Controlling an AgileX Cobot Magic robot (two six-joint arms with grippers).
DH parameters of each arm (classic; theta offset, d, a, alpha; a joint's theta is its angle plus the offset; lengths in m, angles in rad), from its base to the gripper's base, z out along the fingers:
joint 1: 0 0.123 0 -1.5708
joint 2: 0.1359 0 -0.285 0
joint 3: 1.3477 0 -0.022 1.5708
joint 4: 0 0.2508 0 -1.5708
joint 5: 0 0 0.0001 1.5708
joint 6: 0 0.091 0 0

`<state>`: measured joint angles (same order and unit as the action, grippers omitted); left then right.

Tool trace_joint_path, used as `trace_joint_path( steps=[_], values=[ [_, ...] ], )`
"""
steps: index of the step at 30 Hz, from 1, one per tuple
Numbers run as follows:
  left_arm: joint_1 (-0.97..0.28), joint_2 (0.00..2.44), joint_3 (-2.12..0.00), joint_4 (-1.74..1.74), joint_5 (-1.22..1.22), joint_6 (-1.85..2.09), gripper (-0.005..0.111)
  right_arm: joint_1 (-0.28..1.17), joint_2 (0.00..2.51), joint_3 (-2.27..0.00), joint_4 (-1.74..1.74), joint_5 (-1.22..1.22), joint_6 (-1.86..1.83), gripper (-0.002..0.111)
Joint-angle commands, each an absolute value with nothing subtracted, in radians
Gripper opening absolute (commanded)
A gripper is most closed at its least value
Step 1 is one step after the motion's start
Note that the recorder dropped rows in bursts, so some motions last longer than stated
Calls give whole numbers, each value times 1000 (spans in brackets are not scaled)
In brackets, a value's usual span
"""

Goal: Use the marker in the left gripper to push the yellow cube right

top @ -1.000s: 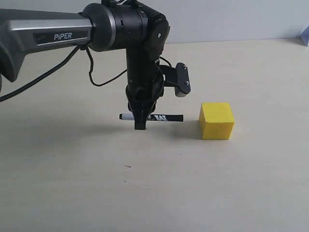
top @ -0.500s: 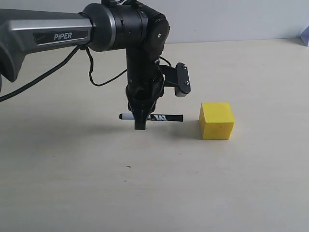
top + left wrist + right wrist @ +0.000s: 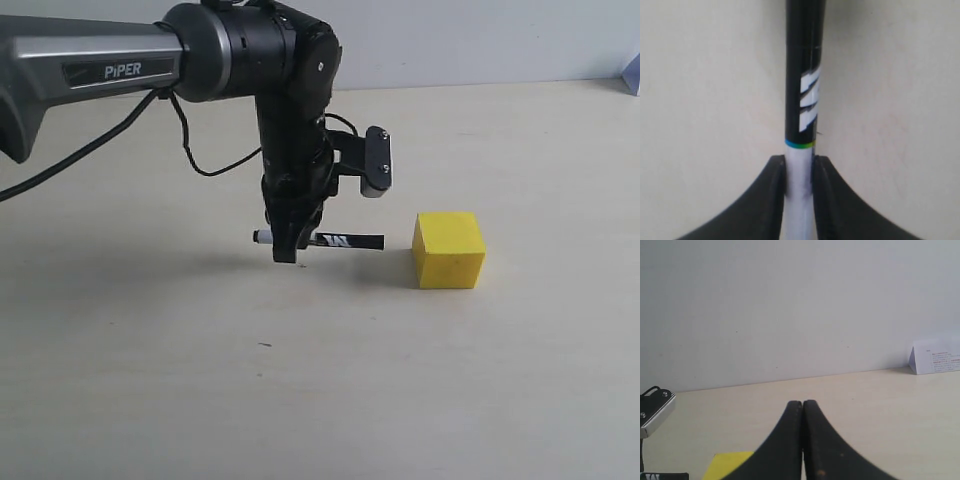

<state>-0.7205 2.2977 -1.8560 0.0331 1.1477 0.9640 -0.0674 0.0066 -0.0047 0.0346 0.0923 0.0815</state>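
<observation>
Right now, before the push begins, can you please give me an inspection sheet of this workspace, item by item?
Surface: pale beige table, flat, with one tiny dark speck.
Job's things: marker held level, black end toward the yellow cube, with a gap between them; the cube sits flat on the table.
Clutter: nothing seen.
Pincers: left pincer shut on the marker's white half; right pincer shut, holding nothing.
Cables: black cable hangs in a loop by the left arm, away from marker and cube.
Surroundings: plain pale wall; a white printed card at the table's far edge.
</observation>
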Motion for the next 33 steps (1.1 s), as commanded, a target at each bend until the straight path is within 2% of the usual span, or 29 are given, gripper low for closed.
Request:
trace_joint_path(
  steps=[1, 16, 33],
  values=[
    [-687, 2287, -1864, -27, 1170, 965, 0, -65, 0, 0, 36, 87, 80, 0],
    [-694, 2297, -1864, -58, 1160, 972, 0, -65, 0, 0, 36, 87, 80, 0],
    [-755, 2299, -1864, -11, 1154, 941, 0, -65, 0, 0, 36, 87, 80, 0]
  ],
)
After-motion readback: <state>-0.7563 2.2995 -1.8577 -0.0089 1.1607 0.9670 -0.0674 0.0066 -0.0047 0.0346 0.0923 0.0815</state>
